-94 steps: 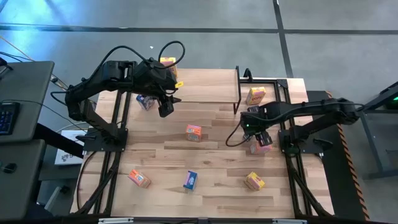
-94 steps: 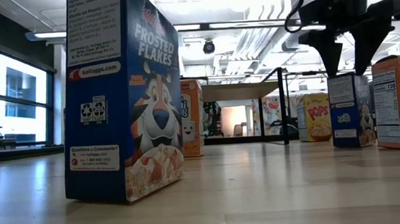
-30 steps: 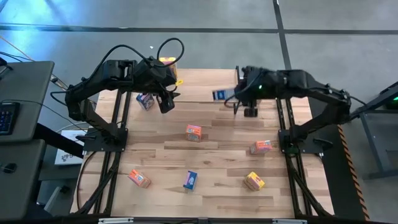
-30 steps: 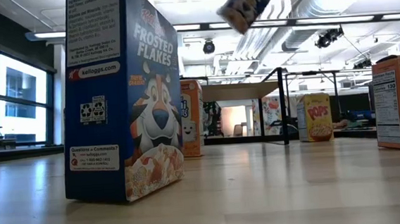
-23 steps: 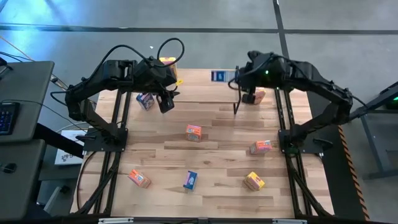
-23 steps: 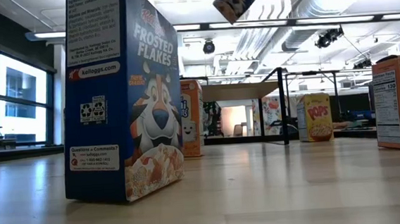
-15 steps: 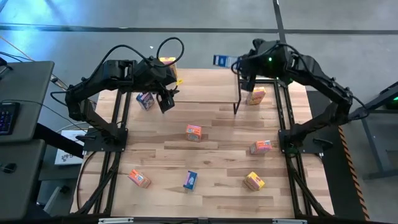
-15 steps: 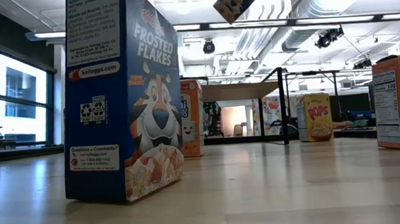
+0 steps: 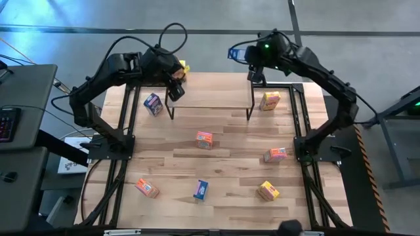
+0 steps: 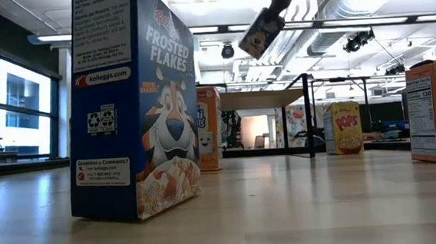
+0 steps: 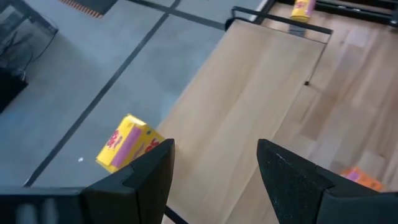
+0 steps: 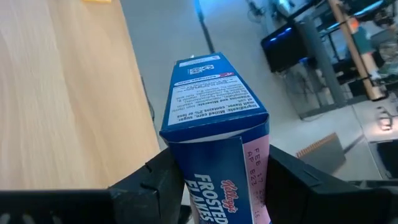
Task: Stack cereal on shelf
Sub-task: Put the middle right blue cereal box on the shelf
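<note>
My right gripper (image 9: pixel 245 56) is shut on a blue cereal box (image 12: pixel 214 93) and holds it high beyond the far right corner of the shelf (image 9: pixel 211 90); the low view shows the box (image 10: pixel 260 33) tilted in the air. My left gripper (image 9: pixel 176 88) hangs open over the shelf's left end, with nothing between its fingers (image 11: pixel 149 174). A yellow cereal box (image 11: pixel 127 143) stands on the shelf's far left corner. Several more cereal boxes stand on the table, among them a blue one (image 9: pixel 153 103) and an orange-red one (image 9: pixel 205 139). My right gripper pinches the blue box between its two fingers (image 12: pixel 155 180), which lie on two opposite sides of the box's near part (image 12: pixel 217 186). The box's far end (image 12: pixel 208 84) sticks out ahead of the fingers. The box is lifted clear and tilted.
On the table stand a yellow box (image 9: pixel 270 100) right of the shelf, an orange one (image 9: pixel 275 155), a yellow one (image 9: pixel 268 191), a blue one (image 9: pixel 201 189) and an orange one (image 9: pixel 147 188). A big blue box (image 10: pixel 136 105) fills the low view's left.
My right gripper has carried the blue box from in front of the shelf toward the table's far edge, over the shelf's right end and past it, turning as it went. My left gripper has swung toward the far edge, over the shelf's left end.
</note>
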### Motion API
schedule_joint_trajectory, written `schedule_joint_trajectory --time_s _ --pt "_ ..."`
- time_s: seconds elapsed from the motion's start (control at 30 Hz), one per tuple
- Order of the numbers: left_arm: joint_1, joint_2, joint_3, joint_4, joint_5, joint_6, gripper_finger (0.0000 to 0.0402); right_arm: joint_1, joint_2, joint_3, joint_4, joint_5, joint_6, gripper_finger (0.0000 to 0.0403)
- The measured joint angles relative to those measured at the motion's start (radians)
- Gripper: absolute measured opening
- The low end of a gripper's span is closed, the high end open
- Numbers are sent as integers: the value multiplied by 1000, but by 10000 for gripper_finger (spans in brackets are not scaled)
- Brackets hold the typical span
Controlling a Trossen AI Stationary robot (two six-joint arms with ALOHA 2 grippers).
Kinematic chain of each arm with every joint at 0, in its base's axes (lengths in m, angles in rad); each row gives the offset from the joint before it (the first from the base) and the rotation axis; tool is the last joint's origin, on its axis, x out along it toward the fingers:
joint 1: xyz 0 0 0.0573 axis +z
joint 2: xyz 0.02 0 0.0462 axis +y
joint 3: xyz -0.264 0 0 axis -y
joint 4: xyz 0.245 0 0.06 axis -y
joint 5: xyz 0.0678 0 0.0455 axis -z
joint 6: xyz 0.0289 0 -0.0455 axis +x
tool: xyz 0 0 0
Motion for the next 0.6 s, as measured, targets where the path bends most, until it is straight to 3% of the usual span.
schedule_joint_trajectory --time_s 0.6 --pt "38 4 0 -4 4 21 220 -9 82 0 -200 -32 55 170"
